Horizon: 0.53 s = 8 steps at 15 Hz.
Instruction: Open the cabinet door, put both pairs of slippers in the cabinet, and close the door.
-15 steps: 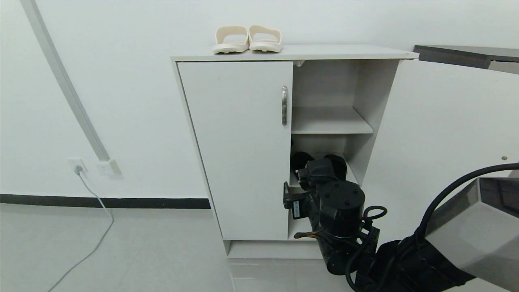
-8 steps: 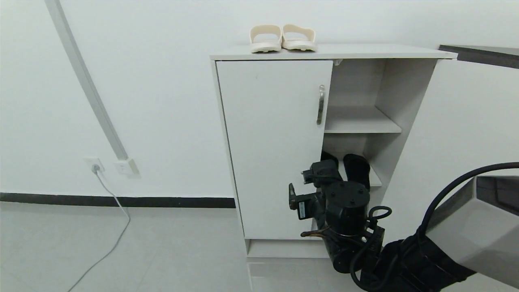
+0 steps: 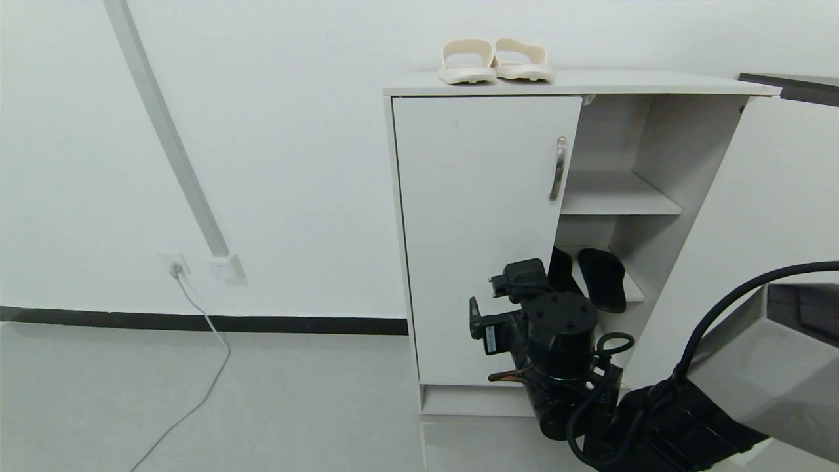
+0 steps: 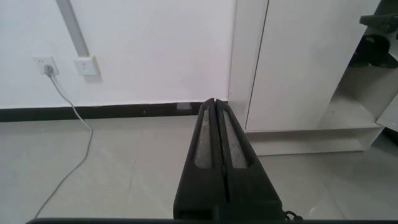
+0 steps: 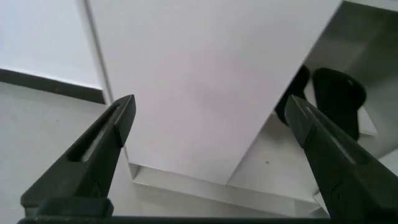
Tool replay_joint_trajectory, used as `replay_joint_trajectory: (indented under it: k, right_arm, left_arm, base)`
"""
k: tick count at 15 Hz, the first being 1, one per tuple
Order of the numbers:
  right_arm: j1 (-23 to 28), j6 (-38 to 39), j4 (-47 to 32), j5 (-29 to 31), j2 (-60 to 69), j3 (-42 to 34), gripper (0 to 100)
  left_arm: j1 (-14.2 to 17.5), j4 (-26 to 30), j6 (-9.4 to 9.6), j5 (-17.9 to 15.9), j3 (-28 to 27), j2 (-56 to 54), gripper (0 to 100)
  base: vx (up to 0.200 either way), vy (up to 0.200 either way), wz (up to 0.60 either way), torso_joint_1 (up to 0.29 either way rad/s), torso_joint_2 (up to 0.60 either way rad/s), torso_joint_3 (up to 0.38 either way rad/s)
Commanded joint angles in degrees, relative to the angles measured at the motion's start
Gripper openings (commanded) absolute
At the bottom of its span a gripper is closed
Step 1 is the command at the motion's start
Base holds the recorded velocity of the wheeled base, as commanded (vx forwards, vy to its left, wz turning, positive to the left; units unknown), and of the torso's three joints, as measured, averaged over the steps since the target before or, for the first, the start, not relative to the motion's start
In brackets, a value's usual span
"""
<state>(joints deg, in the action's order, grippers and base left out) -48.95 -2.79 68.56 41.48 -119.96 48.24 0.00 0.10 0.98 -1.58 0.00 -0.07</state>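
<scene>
A white cabinet (image 3: pixel 485 236) has its left door shut and its right door (image 3: pixel 767 216) swung wide open. A pair of black slippers (image 3: pixel 600 278) lies on the middle shelf, toes pointing in; they also appear as black slippers (image 5: pixel 339 93) in the right wrist view. A pair of beige slippers (image 3: pixel 496 60) sits on the cabinet top. My right gripper (image 5: pixel 210 102) is open and empty, low in front of the left door's inner edge. My left gripper (image 4: pixel 214 106) is shut with nothing in it, down near the floor to the cabinet's left.
The upper shelf (image 3: pixel 616 196) is bare. A wall socket with a grey cable (image 3: pixel 174 267) trailing over the floor sits to the left, beside a slanting wall conduit (image 3: pixel 164 131). A dark tabletop edge (image 3: pixel 799 88) shows behind the open door.
The whole head view has shifted, so the cabinet sits farther right in the picture. My right gripper now stands clear of the shelf opening, leaving the black slippers uncovered.
</scene>
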Motion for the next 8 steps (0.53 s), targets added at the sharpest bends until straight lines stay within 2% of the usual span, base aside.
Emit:
replay_joint_trajectory:
  k: [1,8]
  right_arm:
    - [0.0,0.0,0.1,0.0,-0.1,0.2,100]
    - [0.0,0.0,0.1,0.1,-0.1,0.0,100]
  left_arm:
    - [0.0,0.0,-0.01,0.0,-0.1,0.1,0]
    - [0.0,0.0,-0.01,0.0,0.0,0.1,0]
  base:
    - [0.0,0.0,0.0,0.0,0.0,0.0]
    - [0.0,0.0,0.0,0.0,0.0,0.0]
